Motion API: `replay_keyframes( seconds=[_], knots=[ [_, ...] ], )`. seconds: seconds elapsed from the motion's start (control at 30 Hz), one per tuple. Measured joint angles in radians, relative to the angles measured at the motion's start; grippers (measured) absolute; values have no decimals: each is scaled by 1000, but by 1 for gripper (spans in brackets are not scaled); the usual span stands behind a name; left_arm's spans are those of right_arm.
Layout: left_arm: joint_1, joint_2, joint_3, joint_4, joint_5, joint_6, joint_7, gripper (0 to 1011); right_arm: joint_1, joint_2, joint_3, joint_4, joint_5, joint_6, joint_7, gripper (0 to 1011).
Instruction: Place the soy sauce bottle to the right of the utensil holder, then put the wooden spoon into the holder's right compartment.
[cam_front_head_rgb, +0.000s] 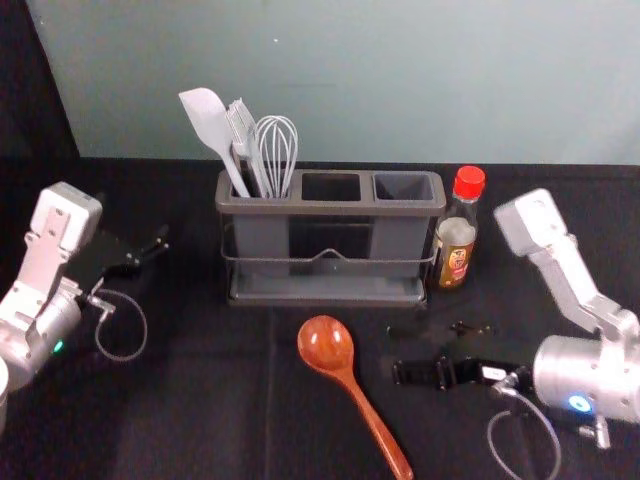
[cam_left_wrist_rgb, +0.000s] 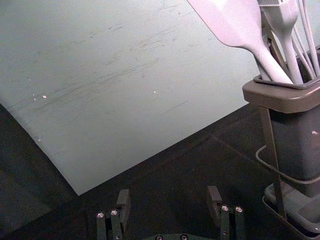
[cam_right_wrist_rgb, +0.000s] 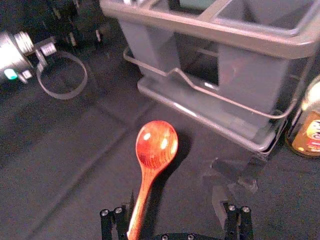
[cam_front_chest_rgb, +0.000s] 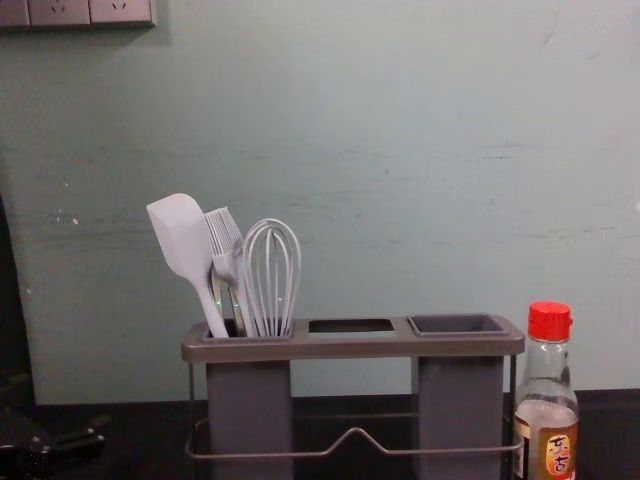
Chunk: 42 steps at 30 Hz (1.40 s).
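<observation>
The soy sauce bottle (cam_front_head_rgb: 456, 235), red-capped, stands upright just right of the grey utensil holder (cam_front_head_rgb: 330, 208); in the chest view the bottle (cam_front_chest_rgb: 547, 400) overlaps the holder's right edge. The holder's right compartment (cam_front_chest_rgb: 457, 324) has nothing sticking out. On the black table lies the wooden spoon (cam_front_head_rgb: 328, 345), bowl towards the holder. My right gripper (cam_front_head_rgb: 398, 352) is right of the spoon; in its wrist view the gripper (cam_right_wrist_rgb: 175, 204) is open, one finger by the spoon's handle (cam_right_wrist_rgb: 140, 205). My left gripper (cam_front_head_rgb: 155, 250) hangs left of the holder, and its wrist view shows the gripper (cam_left_wrist_rgb: 168, 197) open.
A spatula (cam_front_head_rgb: 210, 125), a brush (cam_front_head_rgb: 243, 130) and a whisk (cam_front_head_rgb: 277, 150) stand in the holder's left compartment. A pale green wall (cam_front_head_rgb: 400, 80) rises behind the table. Cable loops hang from both wrists.
</observation>
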Motion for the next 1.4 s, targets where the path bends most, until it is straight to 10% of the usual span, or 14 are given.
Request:
replay_keyframes(
  seconds=[0.5, 1.0, 1.4],
  knots=[
    [0, 0, 0, 0, 0, 0, 0, 1005, 277, -84, -213, 121, -122, 241, -2, 1004],
    [0, 0, 0, 0, 0, 0, 0, 1005, 358, -199, -301, 214, -239, 275, -57, 1004],
    [0, 0, 0, 0, 0, 0, 0, 1005, 303, -264, -276, 209, -283, 254, -129, 1004]
  ],
)
